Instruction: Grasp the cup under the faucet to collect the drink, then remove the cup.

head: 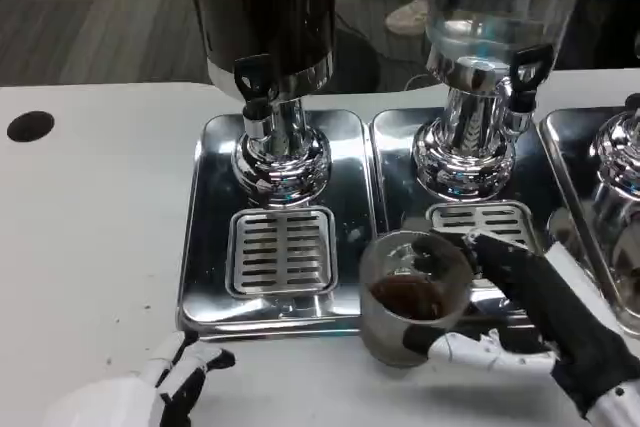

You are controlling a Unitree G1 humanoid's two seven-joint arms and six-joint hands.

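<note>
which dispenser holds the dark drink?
The left dispenser: its tank looks dark brown, matching the liquid in the cup held by the right hand. The middle dispenser has a clear tank.

A white table (90, 247) fills the near part, with a black round hole (30, 126) at far left. Behind it lies grey striped carpet (90, 7).

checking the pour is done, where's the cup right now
In the head view the cup sits lower right of centre, held by the right hand, at the front edge between the two drip grates, under neither faucet.
</note>
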